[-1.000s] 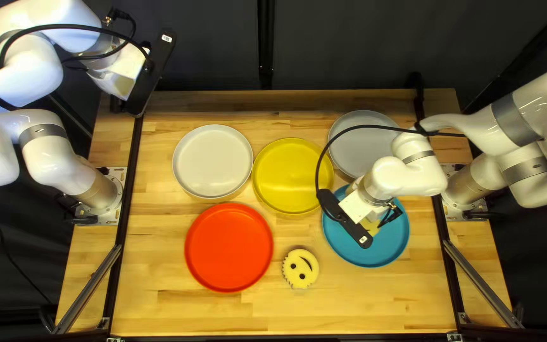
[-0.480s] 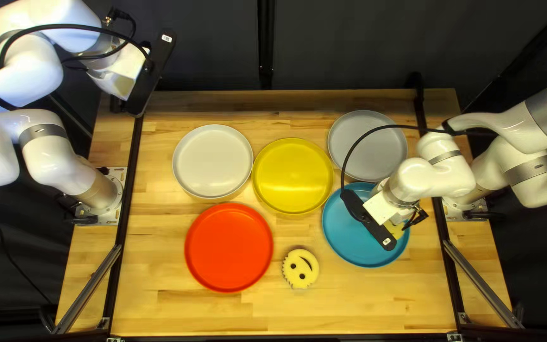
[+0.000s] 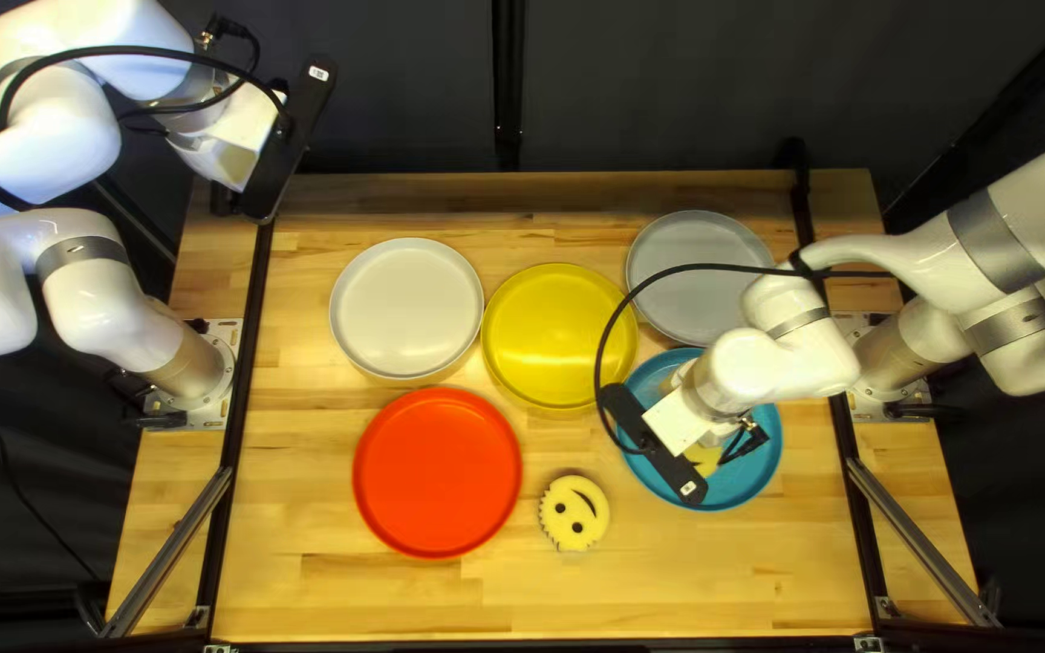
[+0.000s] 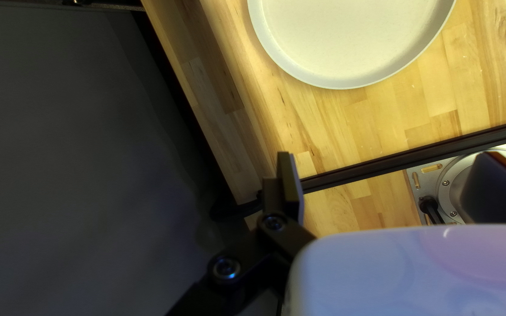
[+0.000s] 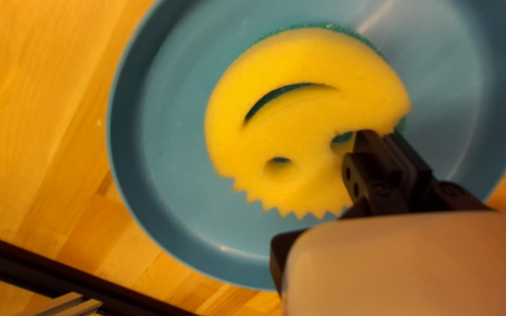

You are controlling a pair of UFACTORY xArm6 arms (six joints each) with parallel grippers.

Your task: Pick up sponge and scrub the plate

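I think I'm at the scrubbing part: my right gripper (image 5: 383,139) is pinched tight on the smiley sponge (image 5: 300,64) in the blue plate (image 5: 168,123), my left gripper (image 4: 293,167) is wide, and next I should rub gently around.

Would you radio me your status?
Right gripper shut on smiley sponge, over blue plate. Left gripper open, off to one side. No obstruction seen.
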